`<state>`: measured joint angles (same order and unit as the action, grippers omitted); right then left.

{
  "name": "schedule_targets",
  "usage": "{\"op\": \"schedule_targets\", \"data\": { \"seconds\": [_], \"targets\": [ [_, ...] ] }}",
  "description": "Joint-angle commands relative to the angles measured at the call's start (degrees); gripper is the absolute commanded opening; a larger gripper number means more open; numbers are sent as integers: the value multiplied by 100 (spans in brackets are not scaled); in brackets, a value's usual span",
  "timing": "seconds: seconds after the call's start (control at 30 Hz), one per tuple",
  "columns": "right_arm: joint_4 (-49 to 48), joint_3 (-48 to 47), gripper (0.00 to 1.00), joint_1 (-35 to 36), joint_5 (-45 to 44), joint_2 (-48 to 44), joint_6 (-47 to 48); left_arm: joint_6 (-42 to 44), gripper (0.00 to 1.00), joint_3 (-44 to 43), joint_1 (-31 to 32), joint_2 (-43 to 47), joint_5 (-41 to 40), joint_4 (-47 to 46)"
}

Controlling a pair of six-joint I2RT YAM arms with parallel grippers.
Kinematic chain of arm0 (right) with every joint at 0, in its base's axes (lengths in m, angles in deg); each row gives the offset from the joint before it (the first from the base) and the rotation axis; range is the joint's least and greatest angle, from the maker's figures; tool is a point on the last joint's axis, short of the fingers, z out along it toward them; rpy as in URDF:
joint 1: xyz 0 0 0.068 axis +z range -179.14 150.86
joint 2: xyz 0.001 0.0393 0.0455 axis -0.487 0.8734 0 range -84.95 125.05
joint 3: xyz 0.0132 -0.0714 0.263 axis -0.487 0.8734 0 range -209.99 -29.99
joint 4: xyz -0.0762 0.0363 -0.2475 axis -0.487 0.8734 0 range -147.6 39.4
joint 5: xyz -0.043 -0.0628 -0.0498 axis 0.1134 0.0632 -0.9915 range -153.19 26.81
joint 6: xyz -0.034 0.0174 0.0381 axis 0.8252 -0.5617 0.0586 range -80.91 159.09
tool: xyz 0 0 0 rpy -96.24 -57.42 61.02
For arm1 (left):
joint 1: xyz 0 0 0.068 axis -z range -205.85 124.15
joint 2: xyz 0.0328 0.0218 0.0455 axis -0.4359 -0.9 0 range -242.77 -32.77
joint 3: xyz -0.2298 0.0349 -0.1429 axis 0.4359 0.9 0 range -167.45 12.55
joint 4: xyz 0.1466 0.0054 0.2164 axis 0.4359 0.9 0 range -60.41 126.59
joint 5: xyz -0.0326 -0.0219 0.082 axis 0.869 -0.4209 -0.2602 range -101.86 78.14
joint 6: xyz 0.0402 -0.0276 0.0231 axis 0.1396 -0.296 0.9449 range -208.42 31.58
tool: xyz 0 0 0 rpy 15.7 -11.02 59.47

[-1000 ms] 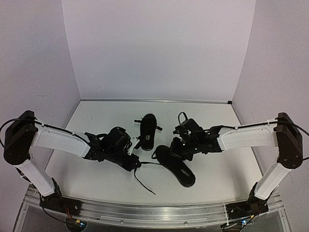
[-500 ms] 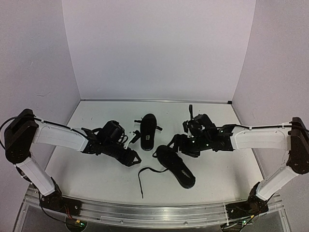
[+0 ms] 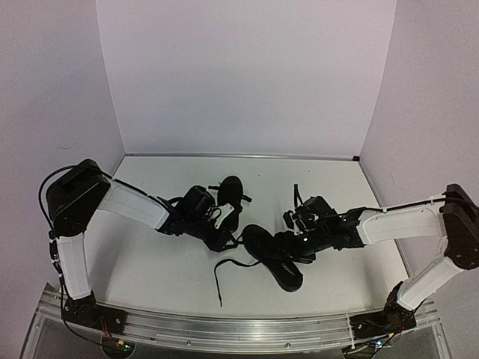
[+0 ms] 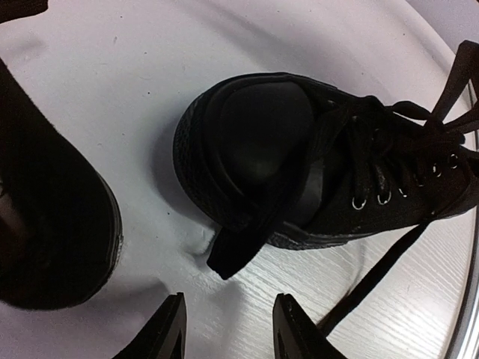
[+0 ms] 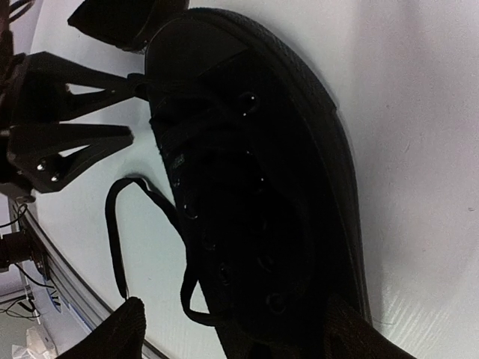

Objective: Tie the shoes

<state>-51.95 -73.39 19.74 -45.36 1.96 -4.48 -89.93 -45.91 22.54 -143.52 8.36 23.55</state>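
Observation:
Two small black shoes lie mid-table. The far shoe (image 3: 229,196) lies behind the near shoe (image 3: 274,256). My left gripper (image 3: 227,238) is open and empty just left of the near shoe's toe. In the left wrist view the toe (image 4: 258,146) lies ahead of the open gripper (image 4: 228,333), with a flat lace end (image 4: 228,258) lying over it and down to the table. My right gripper (image 3: 294,250) is open over the near shoe's middle. In the right wrist view its gripper (image 5: 239,333) straddles that shoe (image 5: 254,187). A loose lace (image 3: 220,280) trails toward the front edge.
The far shoe fills the left edge of the left wrist view (image 4: 45,224). The left gripper's fingers (image 5: 67,142) show at the upper left of the right wrist view. White walls close the table at the back and sides; a metal rail (image 3: 224,333) runs along the front.
The left gripper moved right, up to the near shoe's toe, and the lace it trailed now lies loose. The right gripper came down over the near shoe.

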Motion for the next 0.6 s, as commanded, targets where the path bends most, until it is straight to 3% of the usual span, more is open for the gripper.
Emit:
{"op": "schedule_targets", "data": {
  "seconds": [0.0, 0.33, 0.5, 0.57],
  "targets": [
    [-798, 127, 75, 15, 644, 296, -25, 142, 38, -258, 14, -249, 185, -621],
    [-887, -67, 69, 12, 765, 596, 33, 142, 26, -185, 14, -516, 122, -1398],
    [-902, -81, 68, 10, 844, 379, -38, 128, 1, -140, 6, -344, 26, -1343],
    [-954, -96, 68, 11, 868, 262, -44, 101, 0, -102, -4, -59, -70, -1201]
  ]
}}
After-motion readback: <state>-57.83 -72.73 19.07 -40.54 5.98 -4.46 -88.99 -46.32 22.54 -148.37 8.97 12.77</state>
